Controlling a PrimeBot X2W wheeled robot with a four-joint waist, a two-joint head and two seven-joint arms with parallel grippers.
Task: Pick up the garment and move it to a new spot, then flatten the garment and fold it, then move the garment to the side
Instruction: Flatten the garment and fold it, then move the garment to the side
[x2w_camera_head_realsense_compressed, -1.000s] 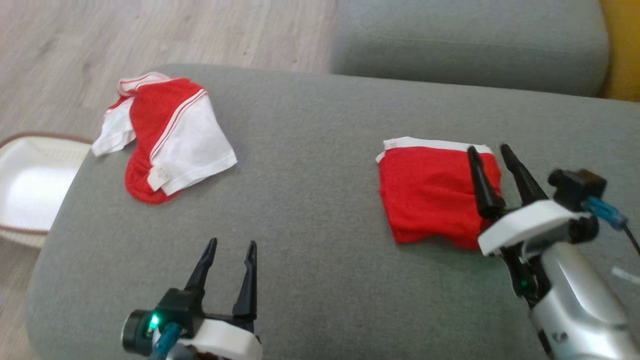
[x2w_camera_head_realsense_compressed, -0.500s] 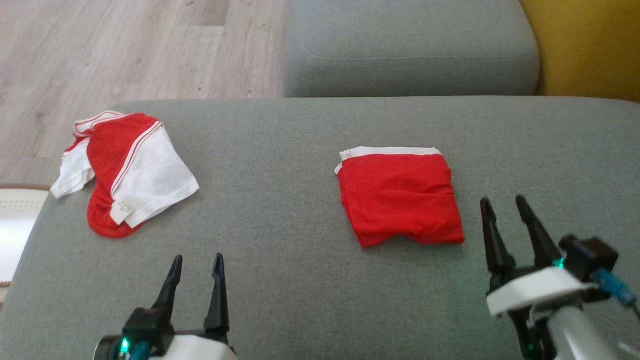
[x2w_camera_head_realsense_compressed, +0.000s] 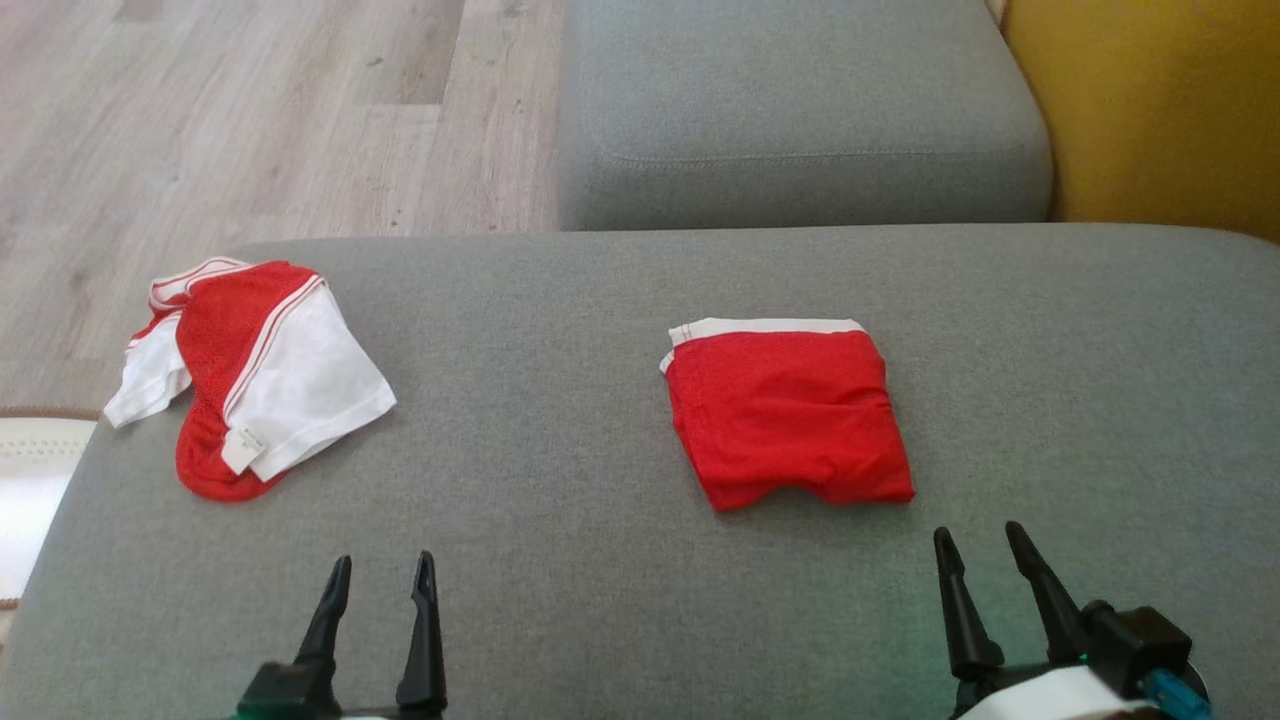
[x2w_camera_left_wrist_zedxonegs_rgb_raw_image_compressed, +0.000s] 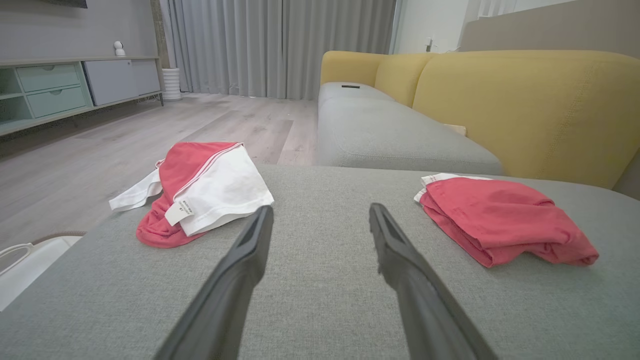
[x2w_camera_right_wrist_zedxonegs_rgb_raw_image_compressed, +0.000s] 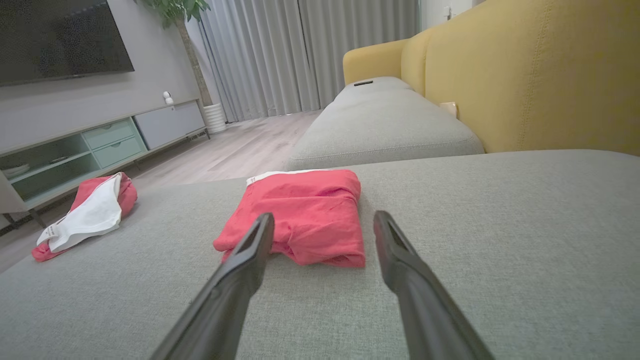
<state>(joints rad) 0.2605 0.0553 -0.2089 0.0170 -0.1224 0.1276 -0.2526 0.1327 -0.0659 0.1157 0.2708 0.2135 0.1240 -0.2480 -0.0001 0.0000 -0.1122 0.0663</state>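
Open and empty, the right pincer (x2w_camera_head_realsense_compressed: 976, 532), the closer of the two, sits just short of the near right corner of the folded red garment (x2w_camera_head_realsense_compressed: 787, 415).

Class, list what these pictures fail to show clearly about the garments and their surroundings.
- Small white tag on the crumpled red-and-white garment: print too small to read, left wrist view.
- Folded red garment with white waistband: lower layers hidden beneath its top layer, head view.
- White brown-rimmed object on the floor: cut by left edge, head view.
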